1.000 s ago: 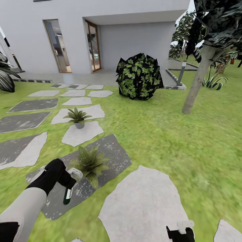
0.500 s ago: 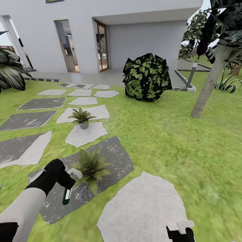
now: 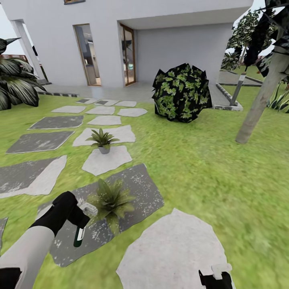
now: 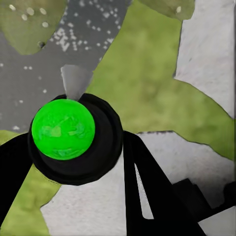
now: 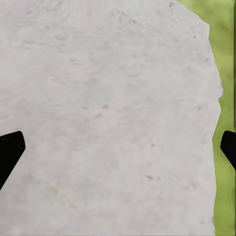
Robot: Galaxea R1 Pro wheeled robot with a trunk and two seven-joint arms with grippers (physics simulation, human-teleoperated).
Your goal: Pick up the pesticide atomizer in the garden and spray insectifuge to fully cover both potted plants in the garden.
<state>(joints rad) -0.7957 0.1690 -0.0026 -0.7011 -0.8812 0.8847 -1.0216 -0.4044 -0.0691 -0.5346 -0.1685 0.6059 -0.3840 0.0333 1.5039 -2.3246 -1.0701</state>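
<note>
Left pincer [image 3: 80, 220] gripping pesticide atomizer [image 3: 79, 237] beside near potted plant [image 3: 111, 199].

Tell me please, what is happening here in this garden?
The robot stands on the lawn near the house. Its left gripper holds the pesticide atomizer, jaws shut around it, the spray head beside the near potted plant on a dark stepping stone. The second potted plant waits farther on. The right gripper hangs open over a pale stone.
</note>
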